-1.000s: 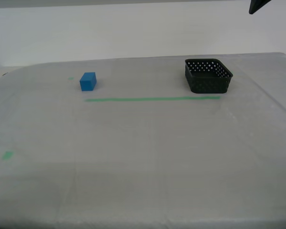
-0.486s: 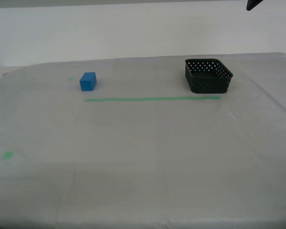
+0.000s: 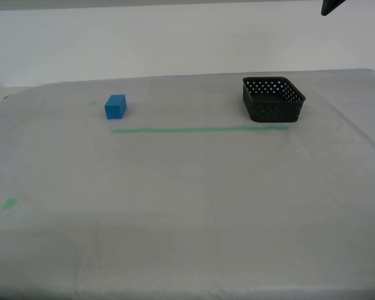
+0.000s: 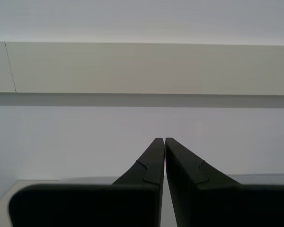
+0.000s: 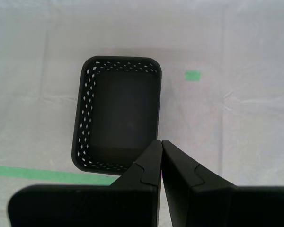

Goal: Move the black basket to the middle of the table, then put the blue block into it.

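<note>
The black basket (image 3: 273, 99) stands empty on the table (image 3: 194, 219), toward the exterior view's right, just behind the end of the green tape line. The blue block (image 3: 115, 107) sits apart from it, toward the exterior view's left. My first gripper (image 5: 161, 142) hangs shut well above the table and looks down on the basket (image 5: 117, 113), holding nothing. My second gripper (image 4: 164, 139) is shut too and faces a blank wall, with nothing between its fingers. A dark arm tip (image 3: 331, 6) pokes in at the exterior view's top right corner.
A long green tape line (image 3: 200, 130) runs across the cloth between block and basket. Small green tape marks lie near the block (image 3: 92, 103) and at the exterior view's lower left (image 3: 10, 203). A crease in the cloth slants down the exterior view's right.
The dark arm tip at the exterior view's top right has drawn up slightly and shows less. Basket and block have not moved.
</note>
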Controlling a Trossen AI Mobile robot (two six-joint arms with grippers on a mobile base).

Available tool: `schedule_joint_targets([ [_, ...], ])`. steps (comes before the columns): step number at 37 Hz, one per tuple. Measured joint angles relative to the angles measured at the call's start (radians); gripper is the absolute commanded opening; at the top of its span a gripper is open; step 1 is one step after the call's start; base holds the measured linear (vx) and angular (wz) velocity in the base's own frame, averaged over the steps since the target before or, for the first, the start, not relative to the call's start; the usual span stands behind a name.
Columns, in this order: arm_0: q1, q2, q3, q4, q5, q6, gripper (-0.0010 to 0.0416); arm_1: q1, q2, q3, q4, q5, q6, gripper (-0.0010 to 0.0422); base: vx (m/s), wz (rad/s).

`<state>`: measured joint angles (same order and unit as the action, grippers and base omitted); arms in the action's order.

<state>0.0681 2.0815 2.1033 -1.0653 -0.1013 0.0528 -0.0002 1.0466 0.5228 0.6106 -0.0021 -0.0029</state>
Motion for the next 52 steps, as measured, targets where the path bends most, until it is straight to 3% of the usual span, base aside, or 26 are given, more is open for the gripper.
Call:
schedule_joint_targets([
  [9, 0.001, 0.000, -0.011, 0.005, 0.000, 0.000, 0.0068, 0.000, 0.000, 0.000, 0.000, 0.000, 0.000, 0.0000, 0.000, 0.000],
  [36, 0.005, 0.000, -0.011, 0.043, -0.002, -0.003, 0.0349, 0.000, 0.000, 0.000, 0.000, 0.000, 0.000, 0.0000, 0.000, 0.000],
  [41, 0.005, 0.000, -0.011, 0.047, 0.000, -0.002, 0.0380, 0.000, 0.000, 0.000, 0.000, 0.000, 0.000, 0.0000, 0.000, 0.000],
  [45, 0.007, 0.000, -0.011, 0.048, 0.036, 0.003, 0.0402, 0.000, 0.000, 0.000, 0.000, 0.000, 0.000, 0.0000, 0.000, 0.000],
  [52, 0.010, 0.000, -0.011, 0.064, 0.050, 0.005, 0.0395, 0.000, 0.000, 0.000, 0.000, 0.000, 0.000, 0.0000, 0.000, 0.000],
])
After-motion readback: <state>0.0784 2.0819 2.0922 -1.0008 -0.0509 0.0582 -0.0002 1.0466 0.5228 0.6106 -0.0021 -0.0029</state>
